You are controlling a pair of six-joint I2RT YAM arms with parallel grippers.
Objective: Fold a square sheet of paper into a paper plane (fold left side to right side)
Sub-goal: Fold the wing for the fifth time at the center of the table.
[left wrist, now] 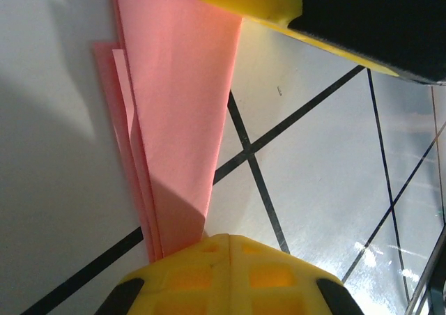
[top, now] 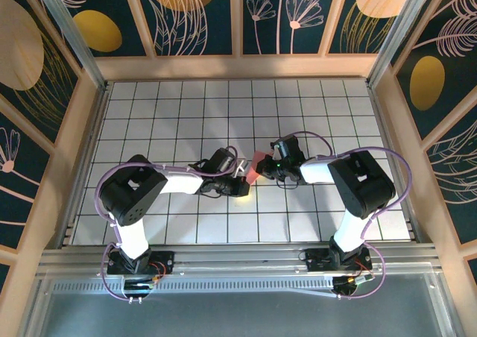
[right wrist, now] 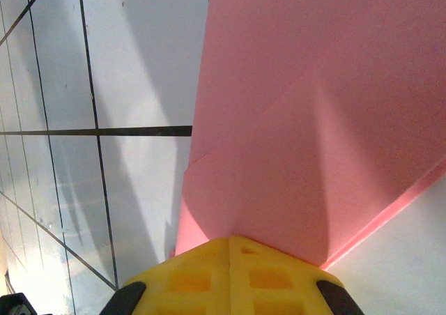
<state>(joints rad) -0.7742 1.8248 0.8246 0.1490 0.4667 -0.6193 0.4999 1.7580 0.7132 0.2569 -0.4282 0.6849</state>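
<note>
Near the middle of the tiled table (top: 149, 113), the folded pink sheet of paper (top: 256, 159) sits between the two arms' tips. The left gripper (top: 246, 177), just left of it, has its jaws clamped on a narrow layered end. The right gripper (top: 262, 168), just right, has its jaws clamped on a wider creased part.

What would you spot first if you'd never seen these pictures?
The folded pink paper, bright against the white tiled table, right in the middle. Both arms meet there: the left gripper and right gripper each pinch it. All around stand dark blue walls with golden flowers.
</note>
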